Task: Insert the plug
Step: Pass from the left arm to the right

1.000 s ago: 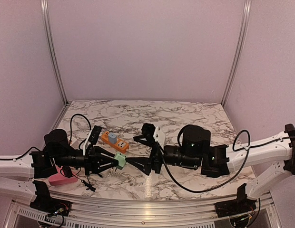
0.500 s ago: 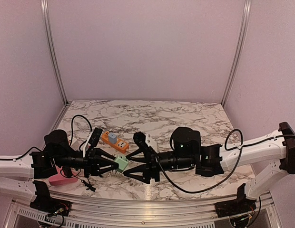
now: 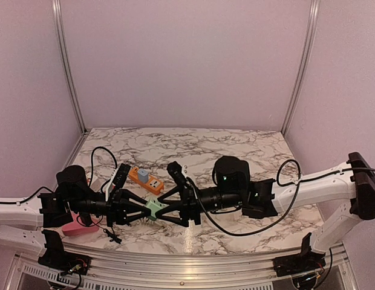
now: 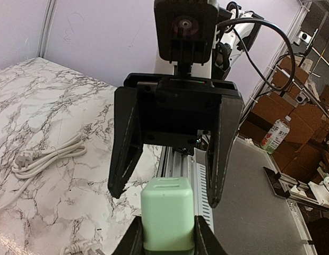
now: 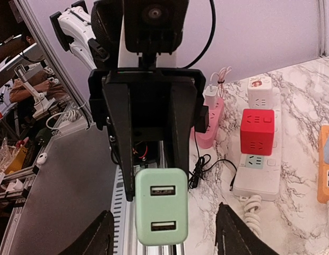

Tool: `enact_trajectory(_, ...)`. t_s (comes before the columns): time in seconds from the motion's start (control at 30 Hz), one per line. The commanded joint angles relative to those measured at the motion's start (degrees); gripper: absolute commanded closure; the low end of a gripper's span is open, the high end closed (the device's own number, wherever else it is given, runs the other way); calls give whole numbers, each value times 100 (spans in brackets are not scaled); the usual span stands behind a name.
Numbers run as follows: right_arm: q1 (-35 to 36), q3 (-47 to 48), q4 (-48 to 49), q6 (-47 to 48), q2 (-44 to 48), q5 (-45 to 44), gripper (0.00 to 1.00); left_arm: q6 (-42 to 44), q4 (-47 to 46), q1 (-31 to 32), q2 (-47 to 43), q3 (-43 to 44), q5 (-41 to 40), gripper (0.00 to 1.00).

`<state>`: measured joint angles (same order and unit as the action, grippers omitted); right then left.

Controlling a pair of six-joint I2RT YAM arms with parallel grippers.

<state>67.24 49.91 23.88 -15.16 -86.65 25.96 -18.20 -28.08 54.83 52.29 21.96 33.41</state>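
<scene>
Marbled white tabletop (image 3: 236, 148) fills the booth between pale lilac walls, and above its near part hangs the plug (image 5: 161, 212), a mint-green charger block with two USB slots on the face turned towards the right arm. It is off the table, in the air between the two arms. The left gripper (image 4: 167, 240) pinches it at the rear, with its fingers pressed against the block's two sides. The right gripper (image 4: 165, 197) faces it head-on with its fingers spread. They reach along either side of the block's front end, and a gap shows between each finger and the green casing, so they stand apart from it. Further out, on the left part of the table, an orange power strip (image 3: 145, 177) lies with a blue adapter (image 3: 143, 173) seated in it. Near it a white power strip (image 5: 256, 178) carries a red cube adapter (image 5: 257, 131). A pink socket block (image 3: 77, 228) sits close to the left arm, and a coiled white cable (image 4: 45, 159) lies on the marble.
</scene>
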Motion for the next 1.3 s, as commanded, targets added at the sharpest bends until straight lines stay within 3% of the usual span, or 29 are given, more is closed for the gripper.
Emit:
enact_trajectory(0.0, -15, 301, 234, -110, -98, 305, 42, 105, -219, 35, 3, 10, 48, 100)
enact_trajectory(0.33, -11, 487, 120, -92, -322, 532, 59, 138, -225, 34, 43, 54, 23, 100)
enact_trajectory(0.43, -10, 523, 106, -98, -357, 560, 74, 133, -224, 37, 61, 54, 33, 100)
enact_trajectory(0.53, -21, 554, 115, -85, -356, 558, 98, 132, -219, 37, 79, 63, 7, 100)
enact_trajectory(0.57, -23, 555, 111, -85, -356, 534, 100, 132, -223, 31, 79, 63, -11, 100)
enact_trajectory(0.67, -72, 547, 113, -93, -324, 495, 100, 141, -211, 29, 45, 51, -108, 71)
enact_trajectory(0.77, -137, 516, 95, -78, -264, 432, 100, 158, -206, 28, -91, 1, -245, 28)
enact_trajectory(0.87, -197, 512, -30, 31, -190, 264, 100, 178, -186, 28, -307, -90, -512, 2)
enact_trajectory(1.03, -275, 668, -432, 334, -169, -208, 100, 175, 15, 11, -761, -249, -1351, 1)
enact_trajectory(1.27, -309, 1452, -1312, 836, -686, -1424, 100, -165, 807, -220, -1255, -438, -3406, 1)
